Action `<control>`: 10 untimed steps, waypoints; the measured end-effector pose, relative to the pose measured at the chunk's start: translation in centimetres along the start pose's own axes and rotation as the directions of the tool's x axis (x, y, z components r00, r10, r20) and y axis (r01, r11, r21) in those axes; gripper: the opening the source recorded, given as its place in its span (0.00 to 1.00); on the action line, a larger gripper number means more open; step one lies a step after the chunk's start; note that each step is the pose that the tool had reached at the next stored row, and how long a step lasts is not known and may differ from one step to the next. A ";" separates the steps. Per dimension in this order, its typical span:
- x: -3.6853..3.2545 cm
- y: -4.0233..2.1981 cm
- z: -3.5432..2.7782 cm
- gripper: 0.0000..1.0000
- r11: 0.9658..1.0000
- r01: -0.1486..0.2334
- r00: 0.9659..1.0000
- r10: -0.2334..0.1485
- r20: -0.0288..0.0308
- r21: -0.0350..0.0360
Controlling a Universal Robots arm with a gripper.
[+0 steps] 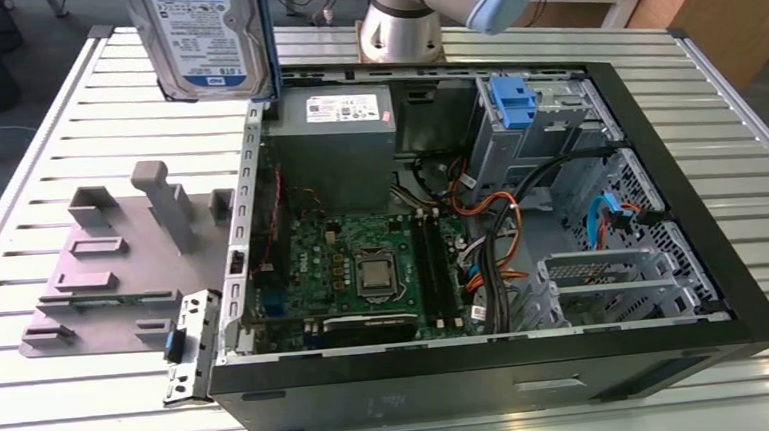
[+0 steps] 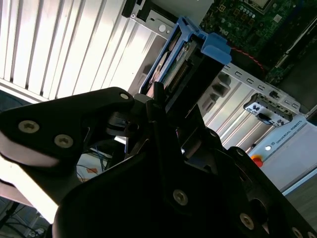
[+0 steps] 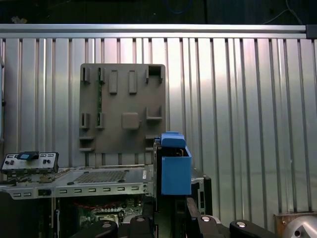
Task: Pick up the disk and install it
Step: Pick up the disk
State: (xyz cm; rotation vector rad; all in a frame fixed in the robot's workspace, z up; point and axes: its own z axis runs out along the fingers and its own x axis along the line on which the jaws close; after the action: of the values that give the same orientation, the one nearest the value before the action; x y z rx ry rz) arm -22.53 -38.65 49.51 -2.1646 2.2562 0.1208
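Status: pick-up complete, installation not done. The disk [image 1: 206,36] is off the bench [image 1: 73,144] and held in the air on edge. In the exterior view it hangs at the far corner of the open computer case [image 1: 502,379], on the exterior view's left, with its label facing the camera. In the second wrist view the tool [image 2: 157,99] is clamped on the disk, its black fingers [image 2: 163,129] pressed against the sides and the blue bracket projecting beyond them. No part of the disk is inside the case or any bay.

Surroundings: the case lies on its side with its interior exposed. Inside, the grey power-supply box [image 1: 333,138] sits at the far end just below the held disk, and the blue-latched drive cage [image 1: 512,107] stands beside it toward the exterior view's right. The motherboard [image 1: 361,267] occupies the floor of the case.

Obstructions: orange and black cables [image 1: 492,219] run loose between the motherboard and the drive cage. The arm [image 1: 407,19] rises just beyond the far wall. A grey fixture plate [image 1: 102,293] lies on the bench beside the case, on the exterior view's left.
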 end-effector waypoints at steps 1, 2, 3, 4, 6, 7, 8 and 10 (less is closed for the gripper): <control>-0.01 -0.12 -0.01 0.35 1.000 0.000 1.000 0.000 0.000 0.000; -0.01 -0.26 -0.01 0.35 1.000 0.000 1.000 0.000 0.000 0.000; -0.02 -0.41 -0.02 0.35 1.000 0.000 1.000 0.000 0.000 0.000; -0.02 -0.56 -0.02 0.35 1.000 0.000 1.000 0.000 0.000 0.000; -0.03 -0.83 -0.04 0.35 1.000 0.000 1.000 0.000 0.000 0.000; -0.04 -0.98 -0.04 0.35 1.000 0.000 1.000 0.000 0.000 0.000; -0.05 -1.13 -0.04 0.35 1.000 0.000 1.000 0.000 0.000 0.000; -0.06 -1.36 -0.06 0.35 1.000 0.000 1.000 0.000 0.000 0.000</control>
State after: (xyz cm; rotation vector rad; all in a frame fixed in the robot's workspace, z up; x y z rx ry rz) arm -21.17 -38.65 49.50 -2.1646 2.2563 0.1208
